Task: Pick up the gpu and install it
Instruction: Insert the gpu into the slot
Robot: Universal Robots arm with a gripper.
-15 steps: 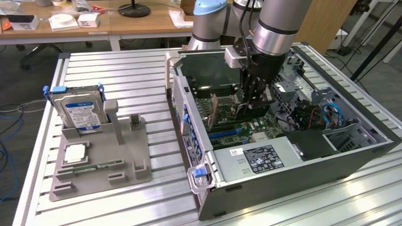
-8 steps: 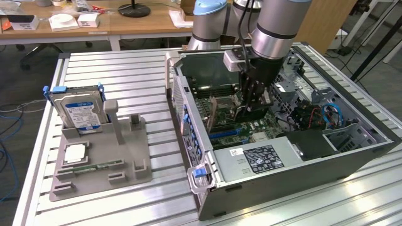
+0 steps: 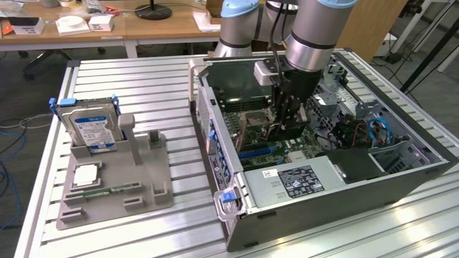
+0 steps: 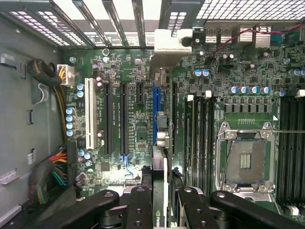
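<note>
Jaws pinched tight on the gpu [image 4: 159, 191], a thin dark card held on edge between the two black fingers [image 4: 138, 205] of the gripper [image 4: 159, 202]. Seen from the wrist, card standing straight up over the green motherboard [image 4: 133, 71], lined up along the blue slot [image 4: 155, 102], with its shiny metal end plate [image 4: 167, 43] up by the slotted back wall of the case. Cannot tell if the card's bottom edge is touching the slot or just above it.

From the exterior view's left: a blue-labelled hard drive [image 3: 92, 126] standing upright in a gray holder tray [image 3: 118, 177] on the slatted metal table [image 3: 143, 80]. Lying flat in the same tray, a small silver square chip [image 3: 85, 174] and a narrow green memory stick [image 3: 107, 190] just below it. Next, toward the middle, the open computer case [image 3: 323, 161] lying on its side, with a blue latch [image 3: 228, 196] on its near corner. Inside it, the silver and black arm [image 3: 312, 37] reaching straight down, gripper [image 3: 288, 115] low over the board with the dark card in it. At the exterior view's right inside the case, blue cables [image 3: 379, 131] and along the case's near side a gray power box with a black label [image 3: 298, 180].
</note>
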